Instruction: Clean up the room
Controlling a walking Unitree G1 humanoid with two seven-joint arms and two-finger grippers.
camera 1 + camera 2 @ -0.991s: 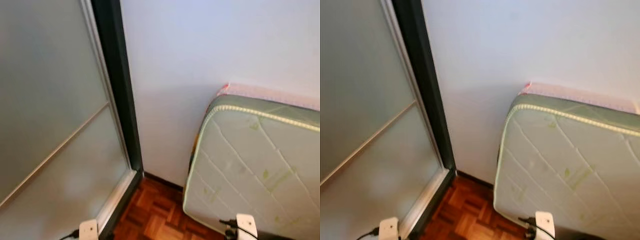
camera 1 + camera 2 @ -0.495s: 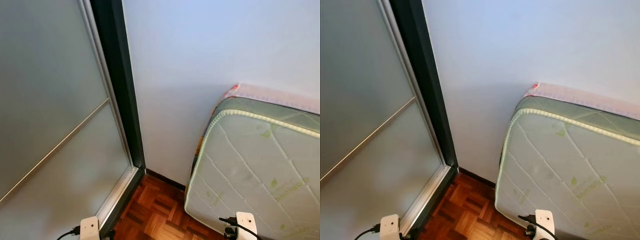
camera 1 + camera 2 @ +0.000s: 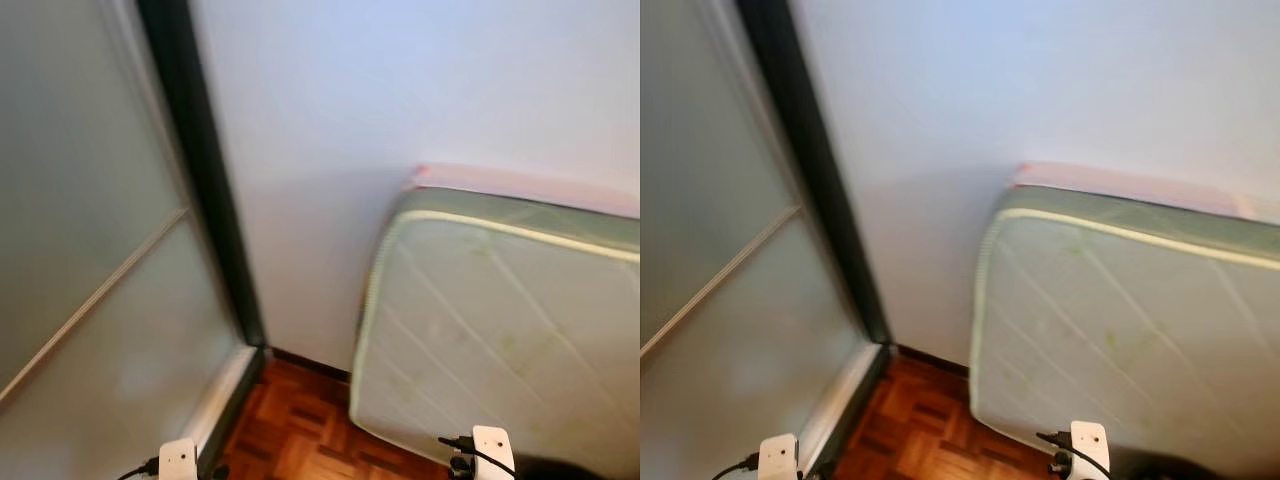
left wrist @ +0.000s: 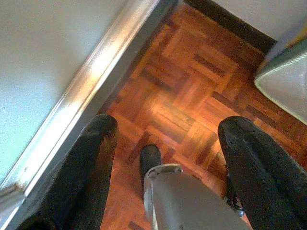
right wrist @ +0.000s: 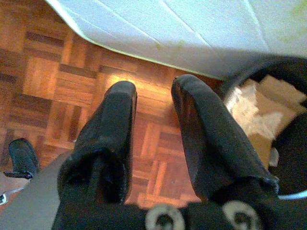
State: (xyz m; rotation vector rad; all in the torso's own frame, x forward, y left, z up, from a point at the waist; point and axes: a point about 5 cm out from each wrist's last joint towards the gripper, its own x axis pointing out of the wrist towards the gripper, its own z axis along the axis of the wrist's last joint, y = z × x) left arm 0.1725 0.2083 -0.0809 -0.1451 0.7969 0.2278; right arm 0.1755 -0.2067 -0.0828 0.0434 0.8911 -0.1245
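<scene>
Searching step, nothing picked. Left gripper (image 4: 163,139) fingers spread, empty; right gripper (image 5: 153,110) slightly parted, empty (bin (image 5: 268,115) beside). Mattress (image 3: 500,330) leans on wall (image 3: 400,100). Next: turn toward clutter.

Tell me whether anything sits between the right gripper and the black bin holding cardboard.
Nothing visible does. The right gripper hangs open over the parquet floor, and the black bin sits right beside it, next to the mattress.
</scene>
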